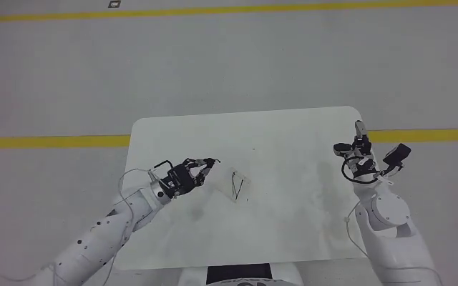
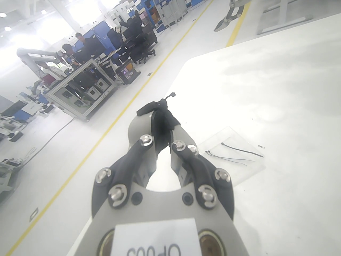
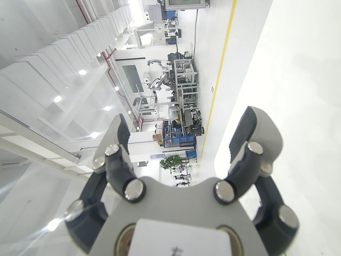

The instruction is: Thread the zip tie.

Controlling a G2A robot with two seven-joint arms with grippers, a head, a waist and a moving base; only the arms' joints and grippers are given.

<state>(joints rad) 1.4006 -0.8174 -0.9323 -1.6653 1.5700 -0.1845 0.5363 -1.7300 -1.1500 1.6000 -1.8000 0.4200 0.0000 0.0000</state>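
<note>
My left gripper (image 2: 162, 107) is clamped on a black zip tie (image 2: 170, 96). Its pads are pressed together, and the tie's small square head pokes out past the fingertips. It hangs over the desk (image 1: 286, 229), partway in from the left edge and just beside the clear plastic sheet (image 2: 253, 169).

The sheet lies flat near the middle of the desk, slightly toward the left edge. It carries three more black zip ties (image 2: 239, 150), stretched out side by side and close together. I cannot tell whether it is a pouch with the ties inside or a plain sheet with them on top.

My right gripper (image 3: 183, 123) is at the desk's right edge, well apart from the sheet. Its fingers are spread wide and it holds nothing.
</note>
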